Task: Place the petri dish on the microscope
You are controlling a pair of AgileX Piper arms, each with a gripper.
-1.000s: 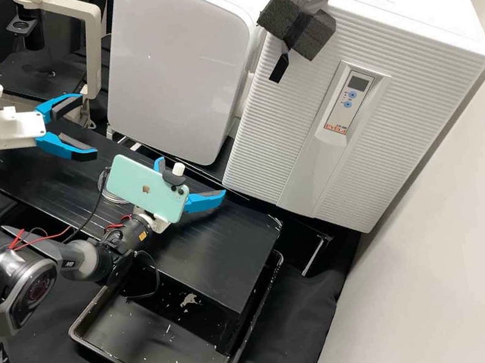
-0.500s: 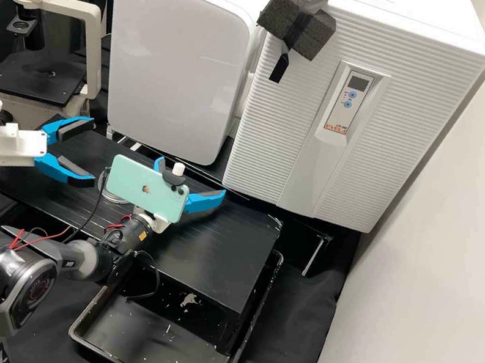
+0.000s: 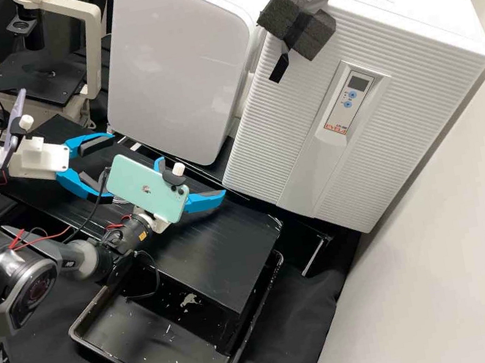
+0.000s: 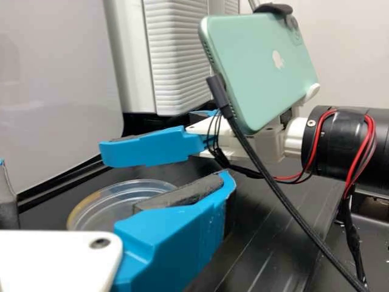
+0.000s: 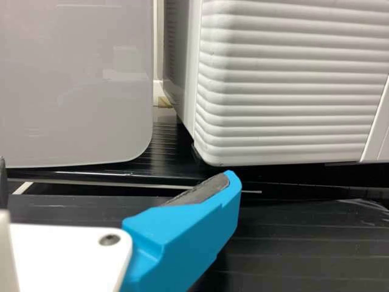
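The left gripper is open near the petri dish, which lies on the black bench, partly hidden behind one finger. The right gripper is open too. The microscope stands beyond the left gripper.

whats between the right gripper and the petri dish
In the left wrist view, just a bare stretch of black bench shows between the right gripper and the petri dish.
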